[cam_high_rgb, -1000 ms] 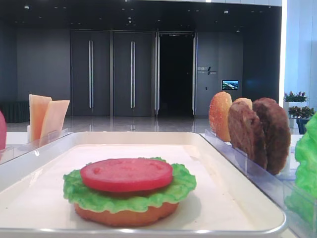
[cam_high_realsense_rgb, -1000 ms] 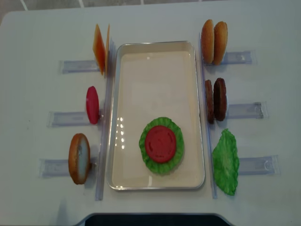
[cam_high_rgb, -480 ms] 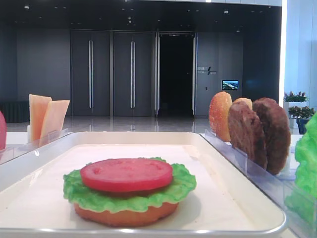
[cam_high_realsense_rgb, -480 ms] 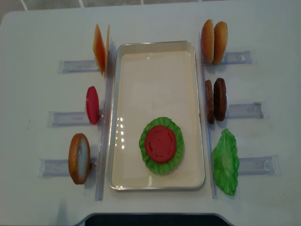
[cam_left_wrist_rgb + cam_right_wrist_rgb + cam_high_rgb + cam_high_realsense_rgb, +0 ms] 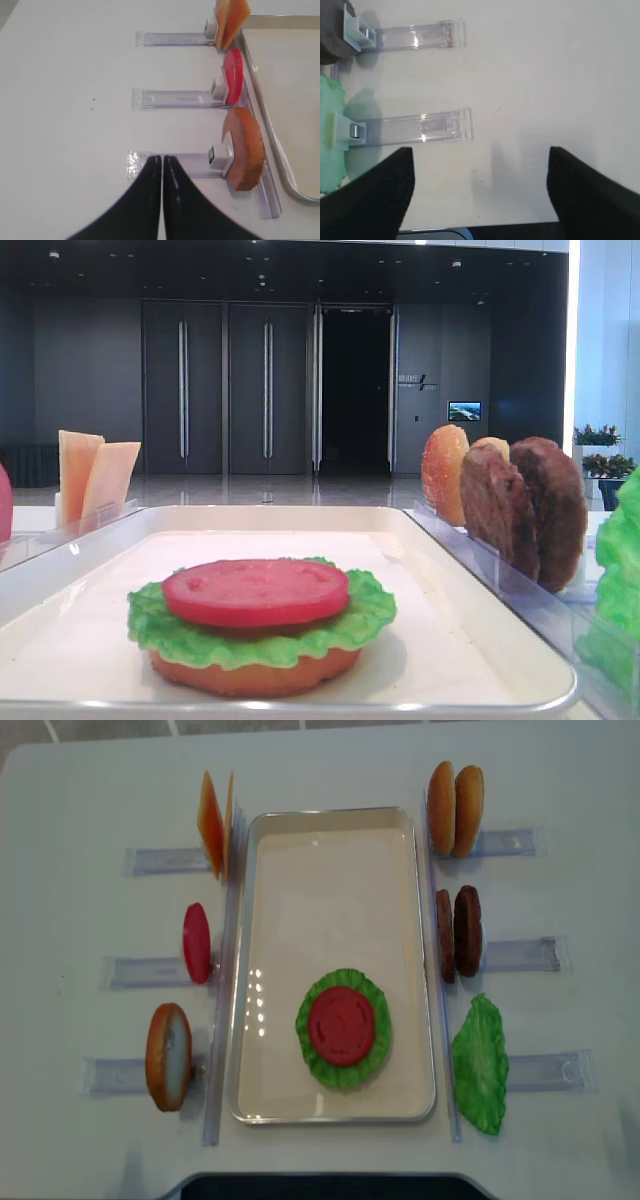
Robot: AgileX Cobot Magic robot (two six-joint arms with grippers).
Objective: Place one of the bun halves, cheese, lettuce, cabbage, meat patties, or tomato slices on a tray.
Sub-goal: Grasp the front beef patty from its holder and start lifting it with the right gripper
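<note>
On the cream tray lies a stack: bun half, lettuce, tomato slice on top. Two meat patties stand on edge right of the tray, two bun halves behind them, a lettuce leaf in front. Left of the tray stand cheese, a tomato slice and a bun half. No cabbage shows. My left gripper is shut and empty over that bun half's holder. My right gripper is open over bare table, right of the lettuce leaf.
Clear plastic holders stick out from both long sides of the tray across the white table. The table's front edge lies just below the right gripper. Neither arm shows in the two exterior views.
</note>
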